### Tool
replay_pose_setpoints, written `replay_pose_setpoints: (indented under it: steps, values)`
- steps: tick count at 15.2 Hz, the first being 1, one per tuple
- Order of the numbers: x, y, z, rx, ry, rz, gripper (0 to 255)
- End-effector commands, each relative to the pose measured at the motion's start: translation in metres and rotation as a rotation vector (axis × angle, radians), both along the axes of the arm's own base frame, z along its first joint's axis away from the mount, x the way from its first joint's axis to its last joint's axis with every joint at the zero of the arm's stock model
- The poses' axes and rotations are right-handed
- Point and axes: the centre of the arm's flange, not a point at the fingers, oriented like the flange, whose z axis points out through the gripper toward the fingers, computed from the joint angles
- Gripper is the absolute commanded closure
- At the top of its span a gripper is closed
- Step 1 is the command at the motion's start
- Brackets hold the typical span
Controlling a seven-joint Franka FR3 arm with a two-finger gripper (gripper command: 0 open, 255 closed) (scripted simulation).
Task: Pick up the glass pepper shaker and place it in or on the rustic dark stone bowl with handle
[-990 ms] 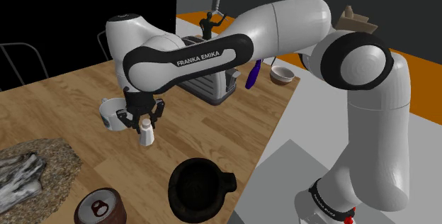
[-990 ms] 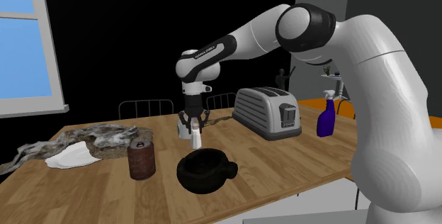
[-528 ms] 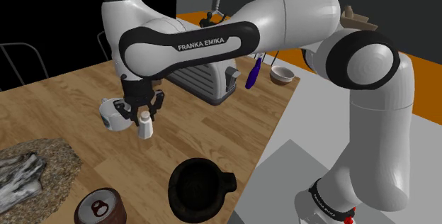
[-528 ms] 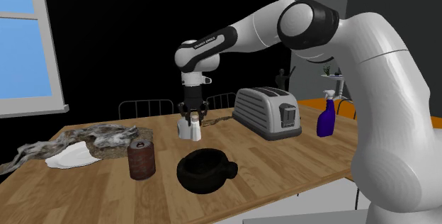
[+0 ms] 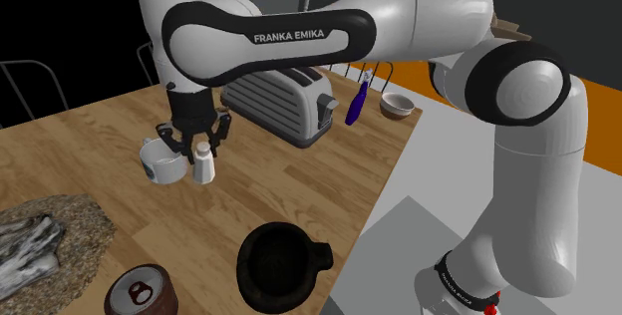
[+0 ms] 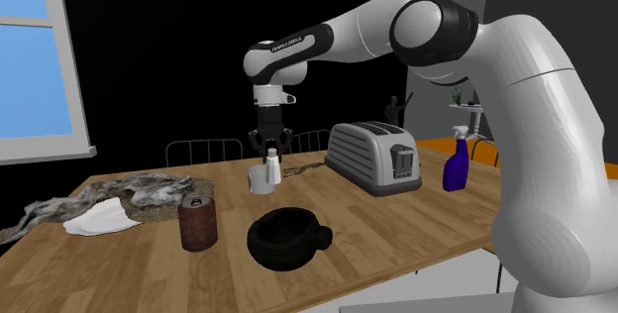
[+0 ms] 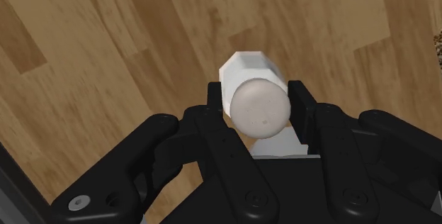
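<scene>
White in the render, with no glass look to it, the pepper shaker (image 5: 204, 167) is clenched in the claw (image 5: 202, 153), fingers pressed to both sides just below the cap. We judge the step in hand to be the lift. The shaker appears raised off the worktop (image 5: 299, 178), just beside a white mug (image 5: 159, 161) at its nine o'clock. The dark bowl (image 5: 249, 255) lies empty at five o'clock in the shoulder view, well apart. The next move calls for a carry over its rim, then a lowering and release. The shaker's base is hidden by the claw in the wrist view, so we cannot confirm its clearance.
</scene>
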Motion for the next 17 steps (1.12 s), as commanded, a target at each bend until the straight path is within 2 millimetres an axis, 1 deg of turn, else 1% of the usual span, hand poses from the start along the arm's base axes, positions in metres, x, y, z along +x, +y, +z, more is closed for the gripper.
replay_pose_setpoints:
  steps: [1,14,15,17]
  values:
    - [0.000,0.000,0.012,0.000,0.000,0.000,255]
    - [0.000,0.000,0.080,0.000,0.000,0.000,255]
    - [0.000,0.000,0.083,0.000,0.000,0.000,255]
    - [-0.026,-0.004,0.085,0.000,0.000,0.000,255]
